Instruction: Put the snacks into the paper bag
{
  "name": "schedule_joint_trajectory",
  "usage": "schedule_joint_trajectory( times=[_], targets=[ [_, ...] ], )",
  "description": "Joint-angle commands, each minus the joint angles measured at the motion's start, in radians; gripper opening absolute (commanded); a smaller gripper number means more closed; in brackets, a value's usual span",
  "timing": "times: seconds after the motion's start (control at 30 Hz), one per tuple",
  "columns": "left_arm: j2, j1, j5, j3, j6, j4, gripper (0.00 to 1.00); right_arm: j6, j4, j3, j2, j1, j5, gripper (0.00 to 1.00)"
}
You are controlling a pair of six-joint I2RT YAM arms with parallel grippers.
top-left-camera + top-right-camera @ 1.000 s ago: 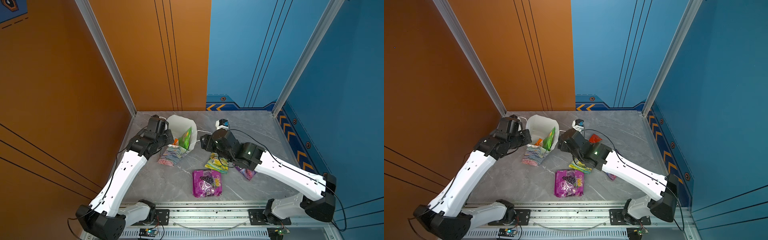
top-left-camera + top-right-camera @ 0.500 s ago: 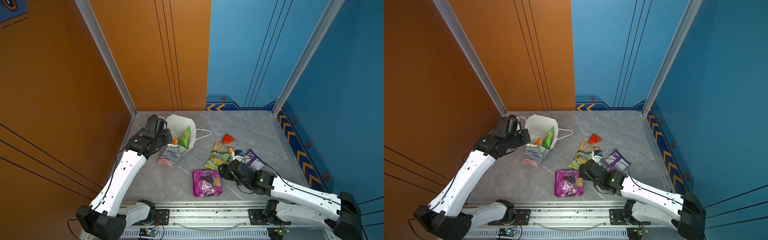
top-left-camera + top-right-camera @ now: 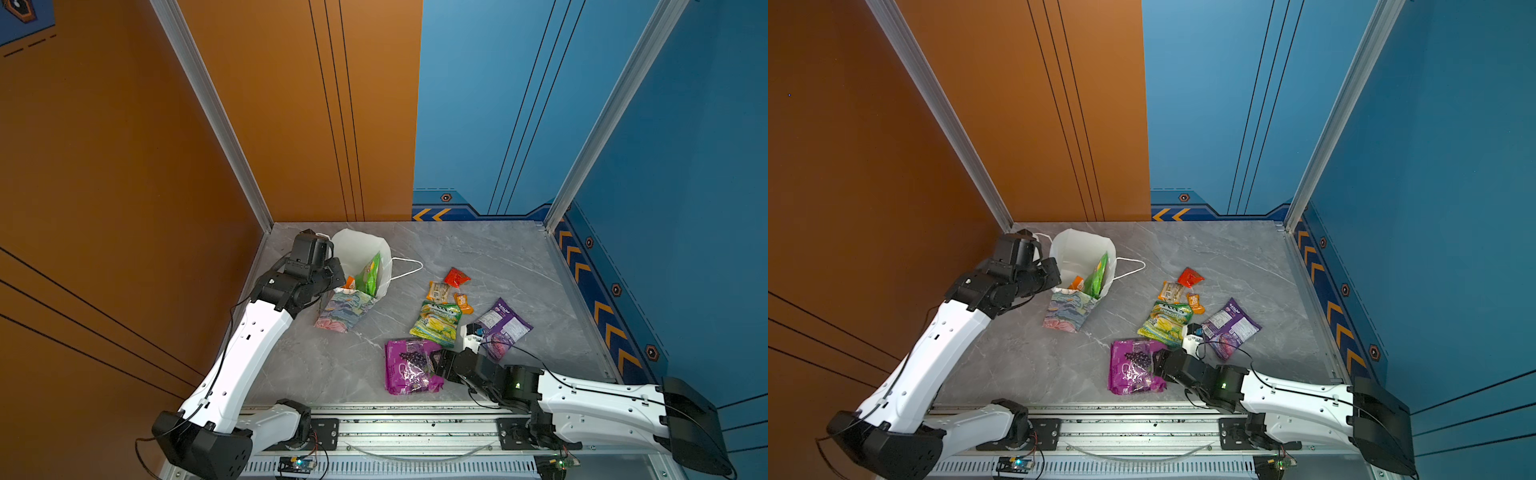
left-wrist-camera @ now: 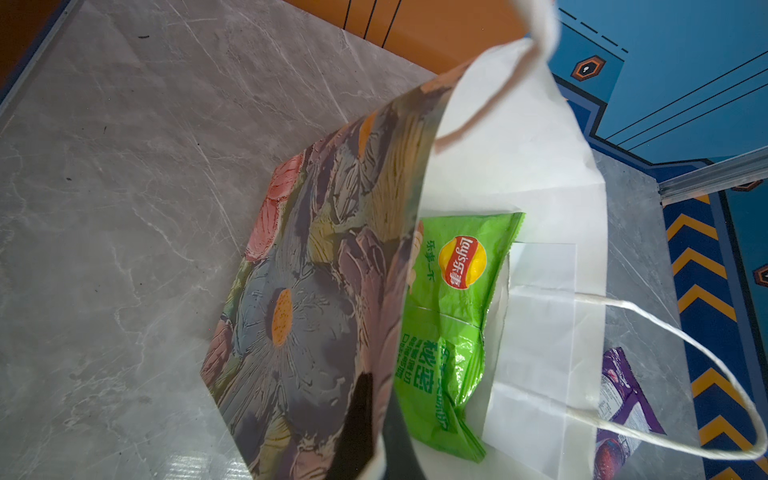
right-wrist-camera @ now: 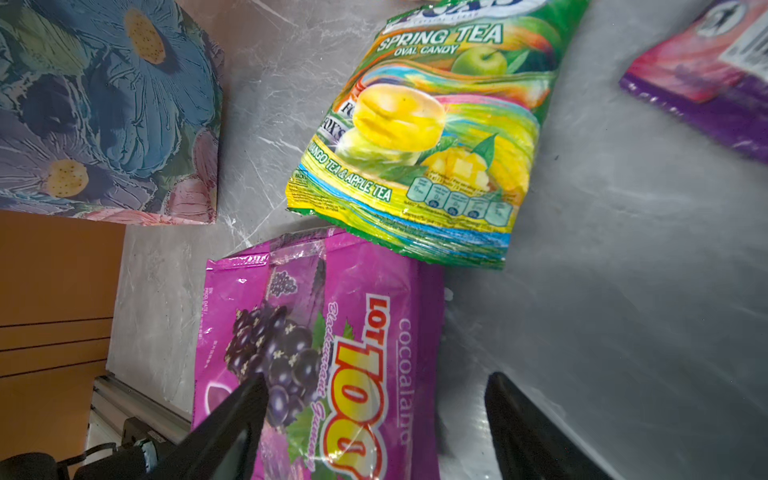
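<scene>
The paper bag (image 3: 351,309) stands at the back left, floral outside, white inside. My left gripper (image 4: 380,432) is shut on its rim, one finger outside and one inside. A green packet (image 4: 449,307) and a small orange one (image 3: 350,282) sit in the bag. My right gripper (image 5: 374,415) is open, low over the right edge of the magenta grape packet (image 3: 409,368), its fingers (image 5: 232,424) astride that edge. Beyond lie the yellow-green packet (image 3: 436,324), the purple packet (image 3: 500,328), and small red (image 3: 456,277) and orange (image 3: 463,302) ones.
The bag's white cord handle (image 3: 405,266) lies loose on the grey table towards the snacks. A tan packet (image 3: 438,291) lies by the red one. The metal rail (image 3: 395,428) runs along the front edge. Orange and blue walls close in the other sides.
My right arm has swung from the bag's mouth back to the front, down to the magenta grape packet, its jaws opening wider. The left arm and the bag have not moved.
</scene>
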Motion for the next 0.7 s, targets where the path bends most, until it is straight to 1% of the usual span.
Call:
schedule_joint_trajectory(
  times=[0.0,0.23,0.67],
  targets=[
    [-0.008,0.004,0.008,0.005,0.016,0.029,0.00,0.035,0.067,-0.013,0.019,0.007,0.029,0.84],
    [-0.008,0.001,0.005,0.004,0.015,0.029,0.00,0.047,0.090,-0.018,0.069,0.006,0.016,0.82],
    [-0.003,-0.007,0.000,0.003,0.018,0.029,0.00,0.066,0.202,-0.042,0.205,0.012,-0.022,0.69]
  ],
)
